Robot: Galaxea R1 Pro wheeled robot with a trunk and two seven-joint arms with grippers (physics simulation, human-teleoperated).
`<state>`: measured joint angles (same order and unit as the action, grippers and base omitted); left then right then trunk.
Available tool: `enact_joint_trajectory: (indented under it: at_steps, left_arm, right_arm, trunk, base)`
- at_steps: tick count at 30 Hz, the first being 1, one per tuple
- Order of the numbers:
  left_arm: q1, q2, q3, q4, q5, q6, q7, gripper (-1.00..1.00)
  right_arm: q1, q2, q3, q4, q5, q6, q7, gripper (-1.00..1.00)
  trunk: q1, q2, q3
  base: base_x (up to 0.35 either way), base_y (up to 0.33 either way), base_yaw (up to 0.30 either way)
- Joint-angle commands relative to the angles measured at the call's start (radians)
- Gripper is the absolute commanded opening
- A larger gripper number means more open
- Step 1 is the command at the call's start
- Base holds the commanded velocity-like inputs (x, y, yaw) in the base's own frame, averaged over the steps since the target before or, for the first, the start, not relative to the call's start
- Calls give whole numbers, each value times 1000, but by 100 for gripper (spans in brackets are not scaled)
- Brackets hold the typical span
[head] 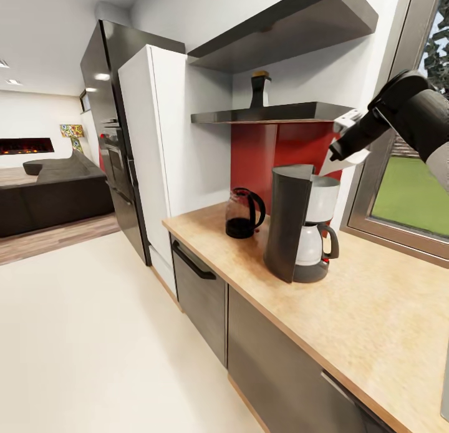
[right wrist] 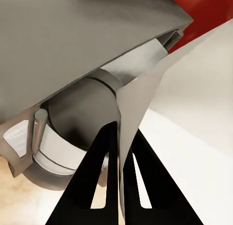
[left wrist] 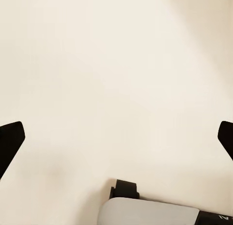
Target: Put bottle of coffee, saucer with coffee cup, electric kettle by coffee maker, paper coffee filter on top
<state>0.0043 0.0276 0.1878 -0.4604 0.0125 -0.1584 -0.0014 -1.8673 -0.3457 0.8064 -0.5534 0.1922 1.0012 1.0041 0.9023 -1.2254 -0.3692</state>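
The tall dark grey coffee maker (head: pixel 298 226) stands on the beige countertop (head: pixel 374 314), with the smoky glass electric kettle (head: pixel 243 213) just beyond it. My right gripper (head: pixel 344 151) hovers above the machine's white filter basket, shut on the white paper coffee filter (head: pixel 335 165). In the right wrist view the thin filter (right wrist: pixel 141 94) is pinched between the black fingers (right wrist: pixel 97 176), close over the coffee maker's top (right wrist: pixel 73 45). The dark bottle of coffee (head: pixel 259 90) stands on the thin dark kitchen shelf (head: pixel 268 114). My left gripper (left wrist: pixel 116 137) is open over bare floor.
A thicker dark shelf (head: pixel 293 27) hangs above the thin one. A window (head: pixel 411 196) borders the counter on the right. A white tall cabinet (head: pixel 162 152) and a dark fridge (head: pixel 106 121) stand past the counter's end. A dark sofa (head: pixel 56 189) lies far left across pale floor.
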Motion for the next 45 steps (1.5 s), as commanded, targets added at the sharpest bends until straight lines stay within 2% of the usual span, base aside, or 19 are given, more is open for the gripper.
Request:
enact_joint_trajectory:
  at_steps: [1,10,24,43,45]
  left_arm:
    - [0,0,1,-1,1,-1,0,100]
    - [0,0,1,-1,1,-1,0,100]
    - [0,0,2,-1,1,-1,0,100]
    - [0,0,2,-1,1,-2,0,100]
    - [0,0,2,-1,1,-2,0,100]
  right_arm:
    - [-1,0,3,-2,9,2,9,-100]
    - [-1,5,49,-2,7,2,10,-100]
    - [-1,10,54,-2,9,2,41,-100]
    - [-1,10,56,-2,9,2,44,-100]
    - [-1,10,66,-2,9,2,44,-100]
  trunk:
    - [0,-1,-1]
    - [0,-1,-1]
    - [0,-1,-1]
    - [0,-1,-1]
    - [0,-1,-1]
  base:
    - [0,0,0]
    - [0,0,0]
    - [0,0,0]
    - [0,0,0]
    - [0,0,0]
